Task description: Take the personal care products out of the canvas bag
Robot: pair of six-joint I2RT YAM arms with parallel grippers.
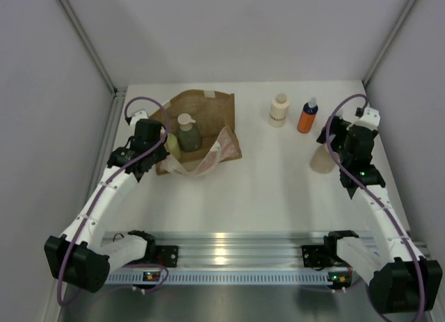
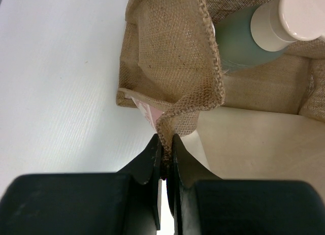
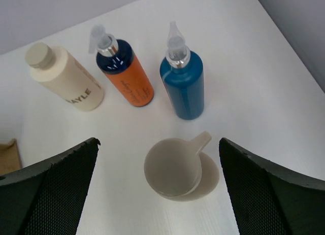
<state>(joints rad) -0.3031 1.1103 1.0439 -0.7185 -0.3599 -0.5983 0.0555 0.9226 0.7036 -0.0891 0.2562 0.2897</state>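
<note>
The canvas bag (image 1: 208,113) lies at the back left with its mouth open. My left gripper (image 1: 158,154) is shut on the bag's woven rim (image 2: 175,115), pinched between the fingertips (image 2: 166,143). Inside the bag are a grey-green bottle (image 1: 189,137) with a cream cap (image 2: 284,19) and a yellow-green bottle (image 1: 172,147). The cream bottle (image 3: 66,82), orange bottle (image 3: 127,75) and blue bottle (image 3: 184,82) stand on the table. My right gripper (image 3: 158,143) is open above the upright beige bottle (image 3: 177,169), its fingers clear of it.
A pale smooth surface (image 2: 254,143) fills the bag's mouth beside my left fingers. Grey walls close in the table (image 1: 271,190) on three sides. The cream bottle (image 1: 279,110) and orange bottle (image 1: 307,117) stand at the back right.
</note>
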